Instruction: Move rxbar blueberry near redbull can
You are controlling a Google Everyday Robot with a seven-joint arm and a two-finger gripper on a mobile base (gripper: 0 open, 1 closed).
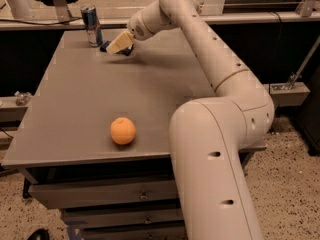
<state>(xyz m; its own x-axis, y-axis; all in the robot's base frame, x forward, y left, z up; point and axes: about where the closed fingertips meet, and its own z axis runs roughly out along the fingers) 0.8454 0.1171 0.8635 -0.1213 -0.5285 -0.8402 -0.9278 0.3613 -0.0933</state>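
Camera view shows the gripper (120,44) low over the far end of the table (165,84), right at the rxbar blueberry (104,47). Can't tell if it has hold of the bar, or how wide it is set. The dark blue bar sits under the gripper & pokes out on both sides of it. Just past the bar's left end, a bit further back from the gripper, the redbull can (91,26) stands upright near the table's far edge. Bar & can are v. close; can't tell if they touch. Behind the gripper, the big white arm (200,44) bends back to the near right corner. Well away from the gripper, by the front edge, sits a round orange (123,130), all on its own. Under the tabletop are drawers (110,194).
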